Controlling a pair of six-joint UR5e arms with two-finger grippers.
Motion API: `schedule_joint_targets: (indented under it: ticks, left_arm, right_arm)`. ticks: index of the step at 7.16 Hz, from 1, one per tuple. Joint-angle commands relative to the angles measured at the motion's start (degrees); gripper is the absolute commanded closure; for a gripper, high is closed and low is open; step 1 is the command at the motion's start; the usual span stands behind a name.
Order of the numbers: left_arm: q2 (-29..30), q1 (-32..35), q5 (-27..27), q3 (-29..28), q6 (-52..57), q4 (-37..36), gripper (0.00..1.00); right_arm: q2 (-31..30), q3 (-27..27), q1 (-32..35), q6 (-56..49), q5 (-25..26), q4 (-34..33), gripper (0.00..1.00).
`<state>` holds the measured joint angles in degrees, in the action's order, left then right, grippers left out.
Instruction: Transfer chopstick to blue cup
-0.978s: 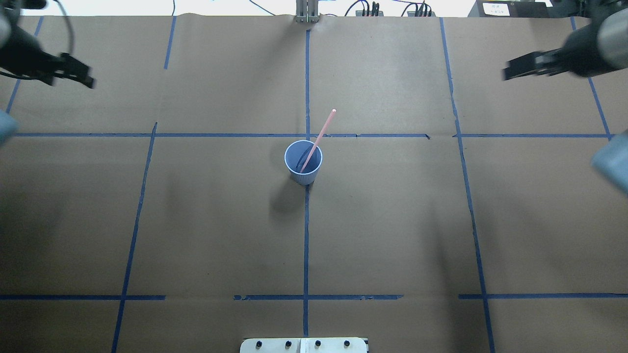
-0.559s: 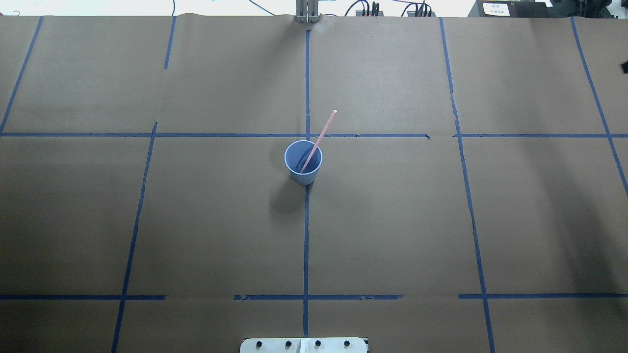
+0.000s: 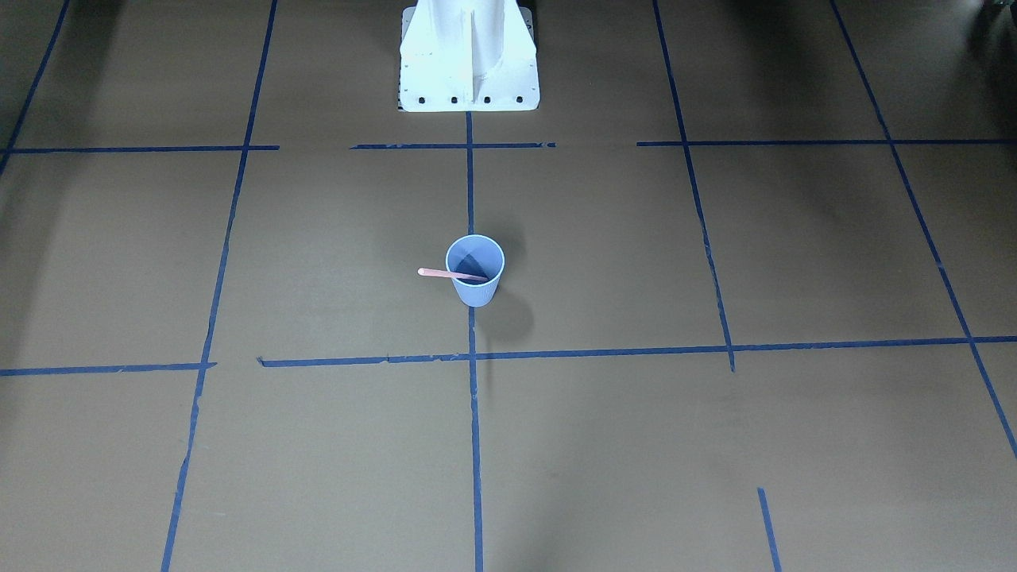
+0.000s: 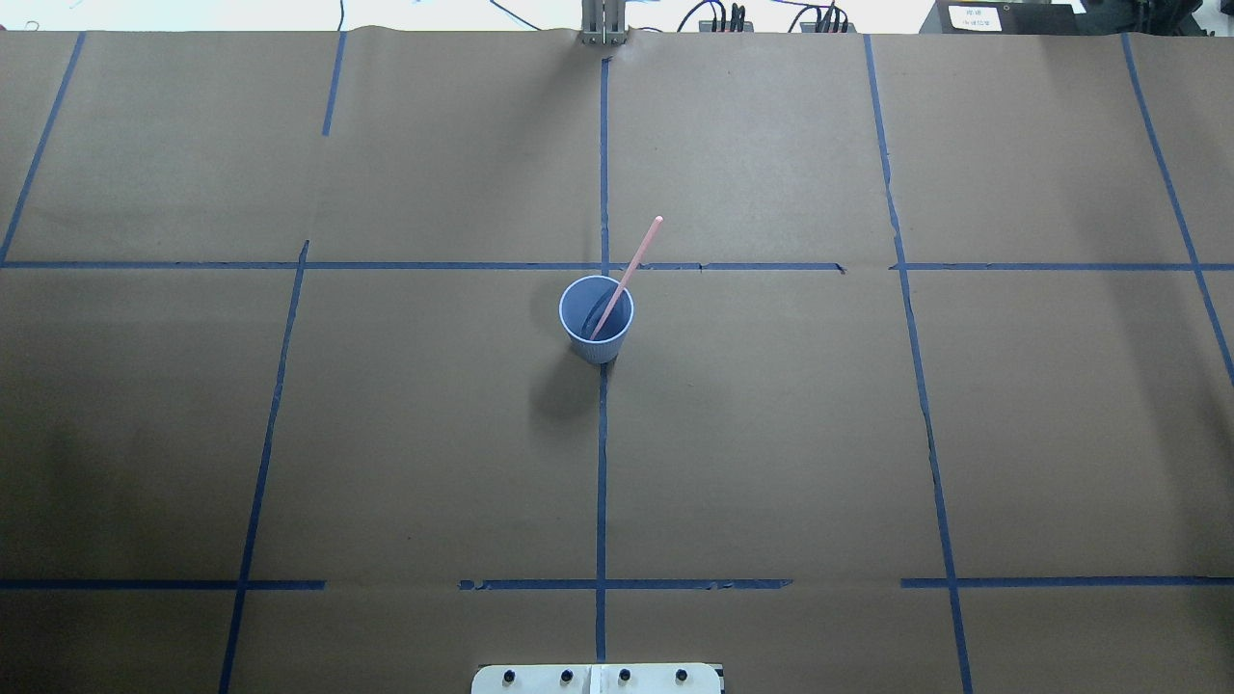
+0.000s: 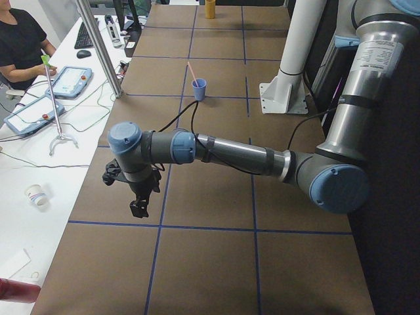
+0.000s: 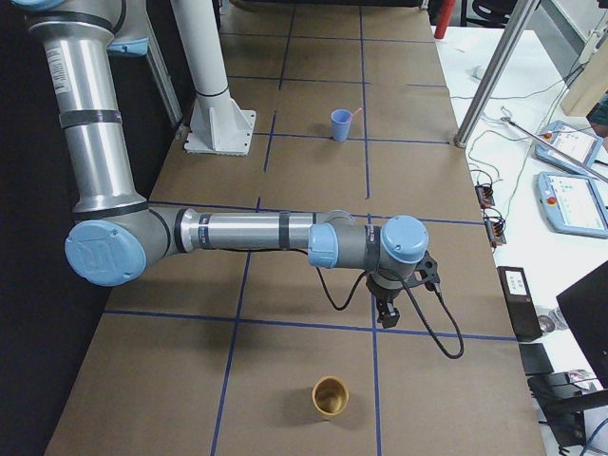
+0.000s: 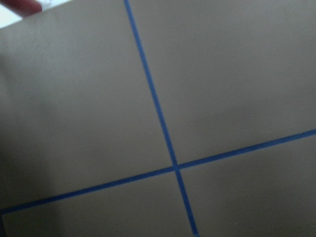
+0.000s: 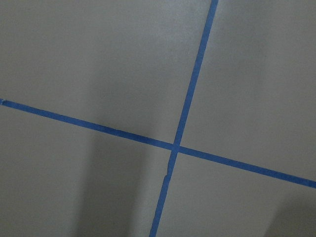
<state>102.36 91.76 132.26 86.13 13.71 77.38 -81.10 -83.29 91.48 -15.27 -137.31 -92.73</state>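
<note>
The light-blue ribbed cup (image 4: 581, 310) stands upright at the table's centre, on a blue tape line. The pale pink chopstick (image 4: 638, 253) stands tilted in it, its lower end inside and its upper part leaning on the rim. Both also show in the front-facing view, cup (image 3: 475, 291) and chopstick (image 3: 435, 273). My left gripper (image 5: 138, 207) hangs over the table's left end, far from the cup. My right gripper (image 6: 389, 317) hangs over the right end. Both show only in the side views, so I cannot tell whether they are open or shut.
The white robot base (image 3: 469, 63) stands at the near table edge. A tan cup (image 6: 331, 397) stands at the table's right end, close to my right gripper. An operator (image 5: 20, 39) sits at a side desk past the far edge.
Both arms, at the overhead view's upper corners a second ago, have pulled out sideways and left that view. The cup and chopstick have not moved.
</note>
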Motion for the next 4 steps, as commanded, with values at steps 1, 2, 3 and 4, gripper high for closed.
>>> schedule_joint_targets:
  ticks: [1,2,3,4]
  left_arm:
    - [-5.7,0.1,2.9,-0.1,-3.2,4.1,0.00]
    - [-7.3,0.1,2.9,-0.1,-3.3,8.4,0.00]
    - [-7.8,0.1,2.9,-1.1,-3.3,10.5,0.00]
    - [-7.0,0.1,2.8,-1.7,-3.6,10.3,0.00]
  right_arm:
    - [-0.5,0.8,0.1,0.7,-0.3,-0.1,0.00]
    - [-0.8,1.0,-0.6,0.6,0.2,-0.1,0.00]
    - [-0.8,1.0,-0.9,0.5,2.1,0.0,0.00]
    - [-0.6,1.0,-1.0,0.6,2.4,-0.1,0.00]
